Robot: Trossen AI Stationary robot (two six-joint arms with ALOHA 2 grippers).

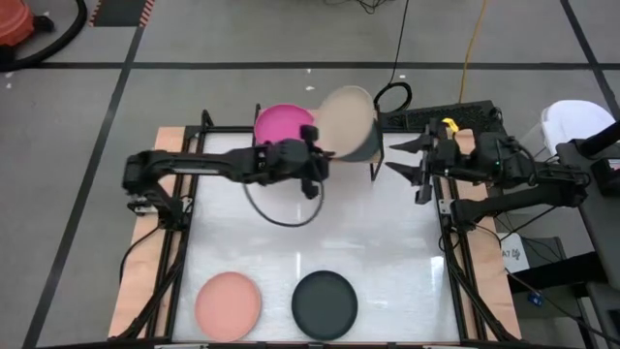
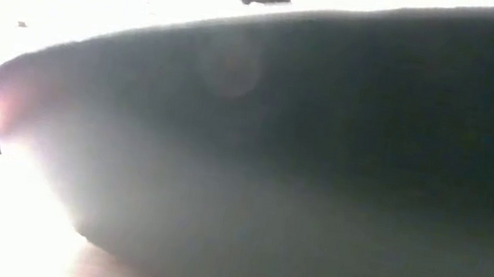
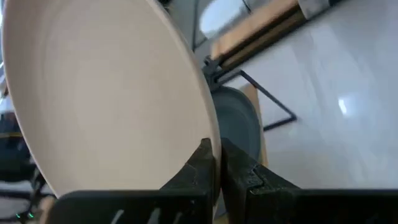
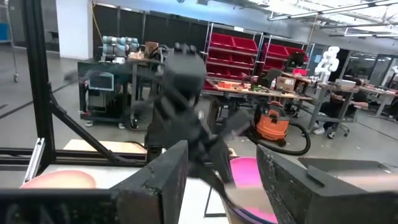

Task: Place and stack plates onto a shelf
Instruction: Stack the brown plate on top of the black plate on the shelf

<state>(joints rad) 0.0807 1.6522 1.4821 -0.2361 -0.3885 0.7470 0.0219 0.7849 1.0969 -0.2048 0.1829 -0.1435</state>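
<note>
You are partway through, with more left than done as far as the frames show. Your left gripper (image 1: 318,155) is clenched on the rim of the beige plate (image 1: 347,118), carrying it tilted above the far edge of the table (image 1: 291,271), over where the shelf (image 3: 252,118) stands; the left wrist view shows the fingers (image 3: 205,163) pinching that rim, with a dark teal plate (image 3: 239,127) already lying on the shelf board just beyond it. The magenta plate (image 1: 281,124) sits at the far edge just beside the beige one (whether it rests on the shelf or next to it, the overhead view does not settle). Two plates wait untouched on the near side of the table: the salmon pink plate (image 1: 229,303) and, just beside it, the black plate (image 1: 325,303). Your right gripper (image 1: 412,160) hangs released, fingers spread, off to the right of the shelf, holding nothing. So the beige plate has yet to be set down, and at least the two near plates remain to be fetched.
</note>
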